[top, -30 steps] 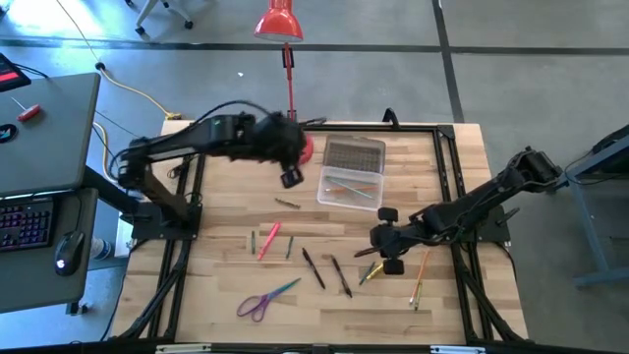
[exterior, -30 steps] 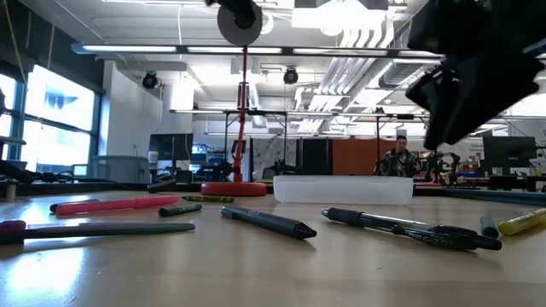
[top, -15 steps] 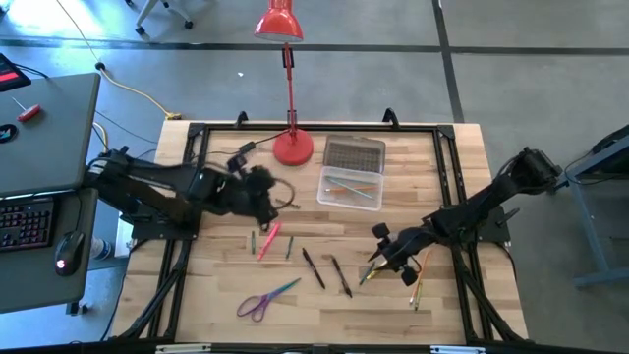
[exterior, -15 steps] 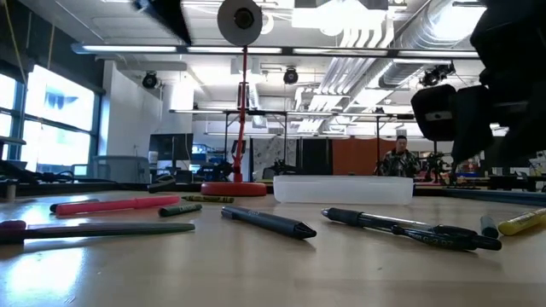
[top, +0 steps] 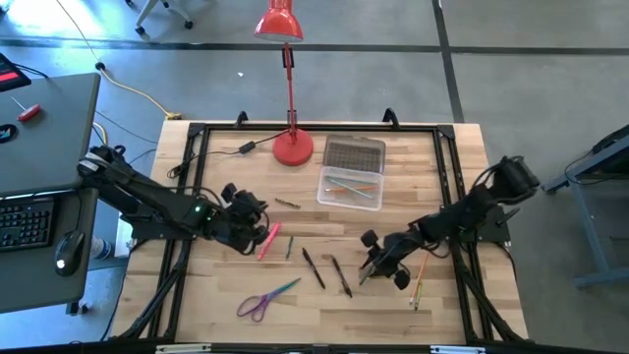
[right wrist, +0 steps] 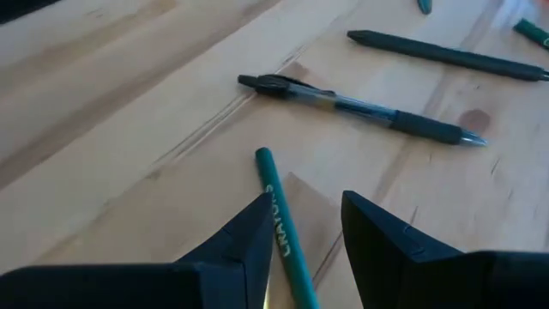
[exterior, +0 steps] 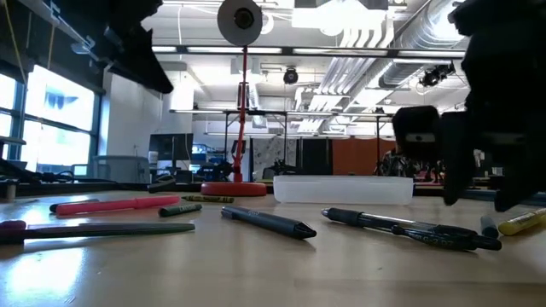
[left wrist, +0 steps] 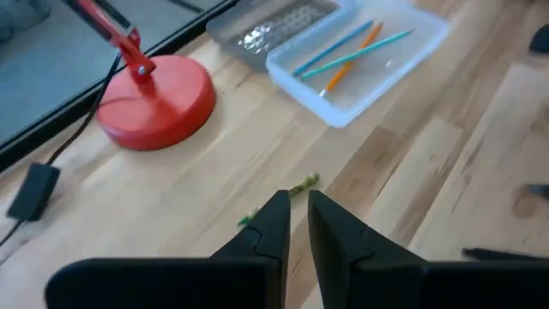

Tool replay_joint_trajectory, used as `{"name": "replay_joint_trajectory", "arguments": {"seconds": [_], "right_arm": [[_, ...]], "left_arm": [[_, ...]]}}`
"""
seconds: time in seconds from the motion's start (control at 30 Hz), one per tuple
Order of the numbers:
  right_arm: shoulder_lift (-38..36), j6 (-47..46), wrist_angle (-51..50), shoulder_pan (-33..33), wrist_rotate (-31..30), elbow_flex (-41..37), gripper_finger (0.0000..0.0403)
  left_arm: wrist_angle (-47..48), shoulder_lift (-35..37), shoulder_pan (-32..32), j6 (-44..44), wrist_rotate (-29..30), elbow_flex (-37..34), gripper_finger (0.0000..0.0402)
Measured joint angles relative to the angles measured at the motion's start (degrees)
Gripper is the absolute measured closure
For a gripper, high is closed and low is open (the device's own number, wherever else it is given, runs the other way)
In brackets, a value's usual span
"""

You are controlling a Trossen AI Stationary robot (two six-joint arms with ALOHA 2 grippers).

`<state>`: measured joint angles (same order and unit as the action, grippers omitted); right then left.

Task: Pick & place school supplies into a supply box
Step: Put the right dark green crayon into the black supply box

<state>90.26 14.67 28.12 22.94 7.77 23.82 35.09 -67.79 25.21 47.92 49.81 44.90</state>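
Note:
The school supplies lie loose on the wooden table: a pink marker, a short green crayon, two black pens, purple-handled scissors and pencils. The clear supply box holds a few pencils, and its bumpy lid lies flat behind it. My left gripper hovers well above the green crayon, its fingers a narrow gap apart with nothing between them. My right gripper stands open and low, one finger on either side of a green pencil that lies flat on the table.
The red desk lamp stands with its round base at the far edge, left of the lid, its cord trailing left. A black frame rail runs round the table. Bare wood lies between the box and the pens.
My left gripper has swung from beside the lamp base toward the table's near left and come down, rolling as it went, to well above the pink marker and green crayon. My right gripper has sunk toward the table over the green pencil and rolled.

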Motion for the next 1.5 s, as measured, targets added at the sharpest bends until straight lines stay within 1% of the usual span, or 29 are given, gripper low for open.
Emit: {"name": "replay_joint_trajectory", "arguments": {"seconds": [0.17,0.23,0.37,0.47,0.53,0.63,0.67,0.73,0.83,1.03,1.13,1.23,1.3,1.43,1.5], "right_arm": [[4.93,1.02,0.24,-1.79,6.11,1.75,0.0284],[6.55,2.49,0.9,-2.01,5.89,1.81,0.0284],[8.25,3.98,0.87,-2.64,3.19,1.75,0.0289],[8.29,5.29,0.85,-3.24,4.68,1.75,0.0312],[8.3,6.4,0.85,-3.5,6.27,1.79,0.0339],[8.32,6.56,1.62,-3.5,7.0,1.78,0.0387],[8.26,6.57,2.24,-3.5,7.24,1.71,0.0393],[7.4,6.5,3.92,-3.5,7.06,1.62,0.0388],[3.98,6.06,3.99,-4.23,3.08,1.42,0.0379],[-7.58,6.39,1.3,-10.98,-6.77,1.51,0.0397],[-12.01,6.41,1.63,-15.91,-15.05,1.56,0.039],[-13.49,6.18,1.53,-21.78,-21.85,1.62,0.0389],[-13.25,3.61,1.18,-25.86,-21.6,1.62,0.0393],[-9.62,-3.55,1.01,-32.03,-13.03,1.62,0.0399],[-6.87,-4.01,1.59,-33.32,-12.3,1.62,0.0398]], "left_arm": [[-0.18,0.0,-0.04,-0.13,0.08,-0.28,0.0323],[-0.96,0.13,-0.04,-1.27,0.21,-0.27,0.0323],[-1.28,0.13,-0.04,-2.56,0.23,-0.26,0.0323],[-1.2,0.13,-0.04,-2.62,0.26,-0.26,0.0323],[-1.22,0.13,-0.04,-2.62,0.3,-0.26,0.0323],[-1.24,0.13,-0.04,-2.62,0.72,-0.26,0.0323],[-1.2,0.13,-0.04,-2.62,0.78,-0.26,0.0323],[-1.21,0.13,-0.04,-2.62,0.8,-0.26,0.0323],[-1.24,0.13,-0.04,-2.62,0.82,-0.26,0.0323],[-2.59,0.13,-0.04,-2.62,0.9,-0.26,0.0323],[-2.65,0.13,-0.06,-2.6,0.94,-0.26,0.0323],[-2.83,0.13,-0.06,-2.58,0.94,-0.26,0.0323],[-3.16,0.13,-0.06,-2.6,0.95,-0.26,0.0323],[-4.11,0.13,-0.06,-2.6,0.93,-0.26,0.0323],[-4.08,0.13,-0.06,-2.6,0.93,-0.26,0.0323]]}}
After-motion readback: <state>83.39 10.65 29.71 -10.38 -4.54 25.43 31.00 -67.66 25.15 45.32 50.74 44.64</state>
